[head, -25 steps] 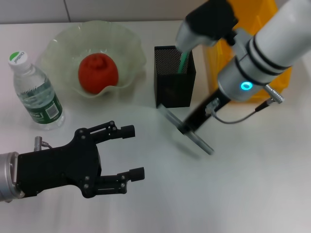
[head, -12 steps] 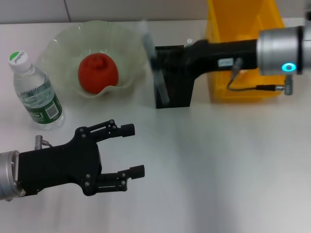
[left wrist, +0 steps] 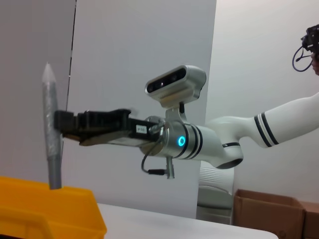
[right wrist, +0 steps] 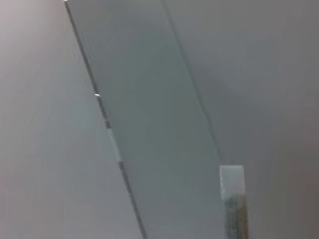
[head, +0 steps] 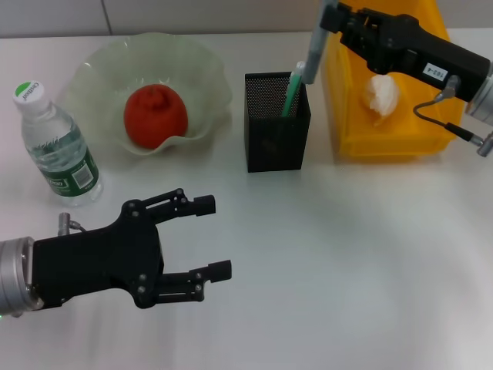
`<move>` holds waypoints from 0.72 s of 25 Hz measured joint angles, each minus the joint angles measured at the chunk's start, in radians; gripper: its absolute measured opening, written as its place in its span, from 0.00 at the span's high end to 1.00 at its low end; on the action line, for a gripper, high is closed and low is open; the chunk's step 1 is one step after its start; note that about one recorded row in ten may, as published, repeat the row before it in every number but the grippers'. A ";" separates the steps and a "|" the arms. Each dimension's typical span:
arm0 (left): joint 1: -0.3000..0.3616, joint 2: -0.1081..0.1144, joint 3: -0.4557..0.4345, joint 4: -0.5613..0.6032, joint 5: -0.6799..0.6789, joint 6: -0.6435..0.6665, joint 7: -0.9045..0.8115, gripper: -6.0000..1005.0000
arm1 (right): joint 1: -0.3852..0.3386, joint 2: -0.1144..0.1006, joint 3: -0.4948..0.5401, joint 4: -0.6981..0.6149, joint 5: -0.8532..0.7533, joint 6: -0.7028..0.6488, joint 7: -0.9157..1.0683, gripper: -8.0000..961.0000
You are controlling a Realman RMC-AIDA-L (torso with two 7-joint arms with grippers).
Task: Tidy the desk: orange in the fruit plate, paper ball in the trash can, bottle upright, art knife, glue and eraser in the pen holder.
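Lowering the knife (head: 313, 55) into the pen holder (head: 277, 131) calls for keeping it upright and centred over the opening, clear of the green stick (head: 290, 91); we judge insertion not yet done; right claw (head: 323, 23) pinches the knife mid-shaft above the holder's rim; left claw (head: 202, 243) hovers spread, holding nothing, near the bottle (head: 55, 149).

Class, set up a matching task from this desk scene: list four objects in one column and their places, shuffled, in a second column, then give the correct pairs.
Objects:
1. round orange fruit
2. crumpled white paper ball
3. grey art knife
4. clear plastic bottle with green label

Places:
A. upright on the table
B. in the yellow bin
C. in the pale green wavy plate
D. held by the right gripper

Pairs: 1-C, 2-B, 3-D, 4-A
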 joint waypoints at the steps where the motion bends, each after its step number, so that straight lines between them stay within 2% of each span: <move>1: -0.003 0.000 -0.001 -0.008 0.000 0.000 0.000 0.17 | 0.004 0.000 0.005 0.020 0.001 0.022 -0.037 0.82; 12: -0.010 0.000 -0.004 -0.020 0.000 0.000 0.001 0.17 | 0.042 0.004 -0.015 0.122 -0.009 0.092 -0.206 0.77; 18: -0.010 0.000 0.001 -0.020 0.000 0.000 0.002 0.17 | 0.055 0.006 -0.082 0.141 -0.007 0.177 -0.232 0.74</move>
